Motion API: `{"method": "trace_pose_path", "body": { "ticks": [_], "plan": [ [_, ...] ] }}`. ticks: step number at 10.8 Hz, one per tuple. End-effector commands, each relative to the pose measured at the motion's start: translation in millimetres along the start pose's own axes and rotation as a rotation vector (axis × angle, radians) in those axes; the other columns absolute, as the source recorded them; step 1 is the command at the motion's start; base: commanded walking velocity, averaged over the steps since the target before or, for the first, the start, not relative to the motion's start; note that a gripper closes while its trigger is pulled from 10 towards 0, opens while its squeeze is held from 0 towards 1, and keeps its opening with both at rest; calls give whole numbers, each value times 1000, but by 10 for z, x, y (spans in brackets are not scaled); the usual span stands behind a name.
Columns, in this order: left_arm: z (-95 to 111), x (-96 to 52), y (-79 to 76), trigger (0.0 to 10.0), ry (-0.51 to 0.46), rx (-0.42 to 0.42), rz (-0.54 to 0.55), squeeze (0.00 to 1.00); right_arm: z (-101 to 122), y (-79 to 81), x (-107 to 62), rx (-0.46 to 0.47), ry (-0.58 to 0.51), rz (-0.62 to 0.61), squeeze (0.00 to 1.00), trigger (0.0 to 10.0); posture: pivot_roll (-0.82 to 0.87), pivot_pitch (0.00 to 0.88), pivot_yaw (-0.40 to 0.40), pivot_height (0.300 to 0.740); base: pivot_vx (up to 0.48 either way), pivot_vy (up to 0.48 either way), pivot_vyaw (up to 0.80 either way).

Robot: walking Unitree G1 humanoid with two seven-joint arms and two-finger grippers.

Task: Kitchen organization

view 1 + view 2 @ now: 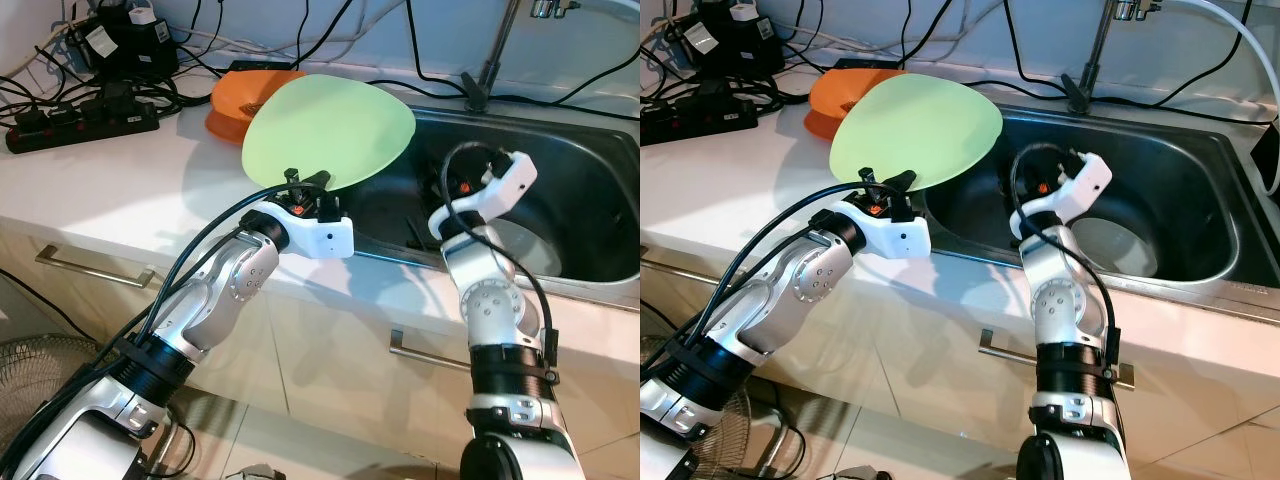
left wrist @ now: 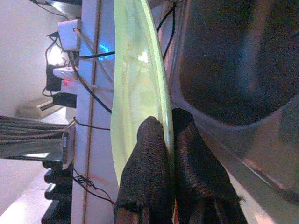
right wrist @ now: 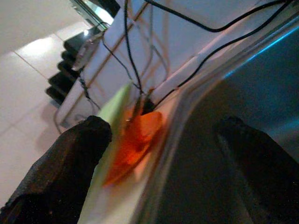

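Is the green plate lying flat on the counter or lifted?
Lifted: the left claw pinches the green plate's rim, holding it tilted above the counter.

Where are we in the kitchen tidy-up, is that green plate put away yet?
Not yet. Done: the left end effector has the green plate pinched by its rim, off the counter and partly over the sink. In hand: carrying the plate, right end effector open over the basin. Left: setting the plate down; the orange dish sits on the counter behind it.
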State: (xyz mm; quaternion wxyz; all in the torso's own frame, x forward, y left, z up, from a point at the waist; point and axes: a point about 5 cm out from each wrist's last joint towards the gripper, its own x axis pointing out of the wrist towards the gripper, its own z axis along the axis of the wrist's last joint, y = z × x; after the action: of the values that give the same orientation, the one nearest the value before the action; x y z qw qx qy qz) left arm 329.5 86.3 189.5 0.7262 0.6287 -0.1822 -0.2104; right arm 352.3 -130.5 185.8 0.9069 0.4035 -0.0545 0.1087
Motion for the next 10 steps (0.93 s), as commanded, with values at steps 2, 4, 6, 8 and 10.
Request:
{"method": "trace_pose_path", "body": {
  "ticks": [2, 4, 6, 8, 10],
  "plan": [
    [78, 13, 1, 10000, -44, 19, -10, 0, 43, 130, 48, 50, -6, 46, 0, 10000, 89, 0, 31, 740, 0, 0, 0],
    [101, 20, -8, 10000, -59, 22, -20, 0, 36, 170, 53, 57, 2, 65, 0, 10000, 92, 0, 33, 740, 0, 0, 0],
    [133, 38, 1, 10000, -79, 28, -20, 0, 28, 167, 54, 65, 10, 62, 0, 10000, 88, 0, 38, 740, 0, 0, 0],
    [196, 59, 2, 10000, -110, 27, -20, 0, -15, 166, 59, 71, 25, 55, 0, 10000, 90, 0, 37, 740, 0, 0, 0],
    [230, 69, -1, 10000, -124, 28, -20, 0, -18, 185, 66, 71, 30, 64, 0, 0, 91, 0, 36, 740, 0, 0, 0]
  ]
}}
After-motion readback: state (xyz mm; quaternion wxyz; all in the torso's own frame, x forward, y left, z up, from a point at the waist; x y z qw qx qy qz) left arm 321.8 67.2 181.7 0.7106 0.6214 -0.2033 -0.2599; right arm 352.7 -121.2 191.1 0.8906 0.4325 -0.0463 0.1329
